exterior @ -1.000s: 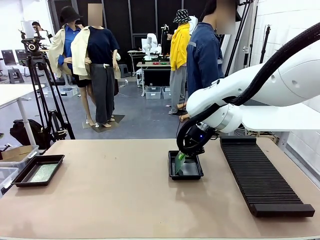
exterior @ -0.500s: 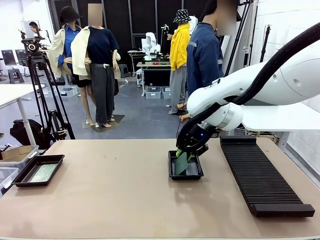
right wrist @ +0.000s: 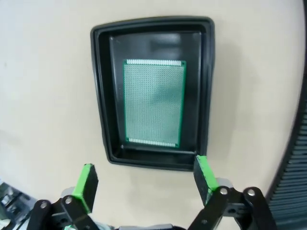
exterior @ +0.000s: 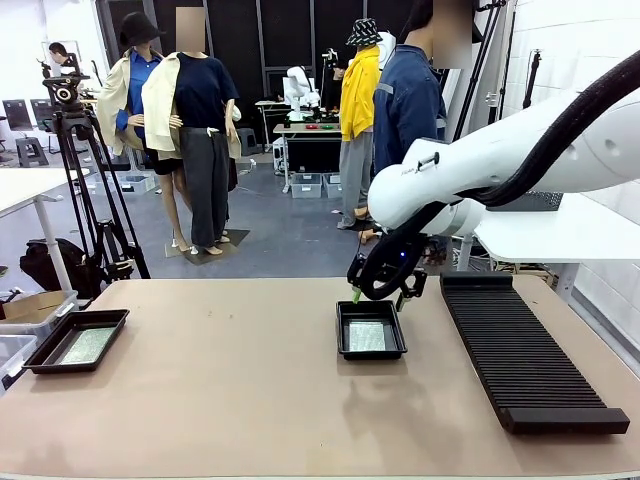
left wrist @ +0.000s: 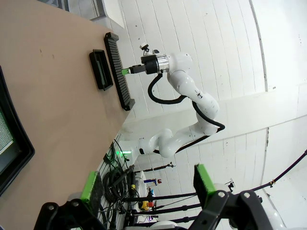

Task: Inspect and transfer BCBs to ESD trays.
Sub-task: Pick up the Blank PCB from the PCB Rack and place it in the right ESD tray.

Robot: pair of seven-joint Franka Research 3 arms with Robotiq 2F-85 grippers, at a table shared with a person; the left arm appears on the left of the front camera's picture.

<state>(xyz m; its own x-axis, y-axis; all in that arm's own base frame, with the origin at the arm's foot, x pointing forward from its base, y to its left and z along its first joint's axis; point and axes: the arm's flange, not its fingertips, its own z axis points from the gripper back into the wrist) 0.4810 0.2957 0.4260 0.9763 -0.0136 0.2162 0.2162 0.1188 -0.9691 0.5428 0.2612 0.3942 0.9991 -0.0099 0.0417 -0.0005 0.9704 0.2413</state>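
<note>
From the front I see my right gripper (exterior: 378,294) hanging empty just above the middle tray (exterior: 371,350), a board (exterior: 367,336) flat inside: placement looks done. Left wrist: left gripper (left wrist: 148,186) spread, empty, beside the left tray (left wrist: 14,148). Right wrist: fingers wide; I've no other board to fetch.

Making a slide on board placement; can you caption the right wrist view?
Open right gripper above a green BCB lying flat inside a black ESD tray.

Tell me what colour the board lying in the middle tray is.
Green, with a fine grid of tiny holes. The board shows best in the right wrist view.
</note>
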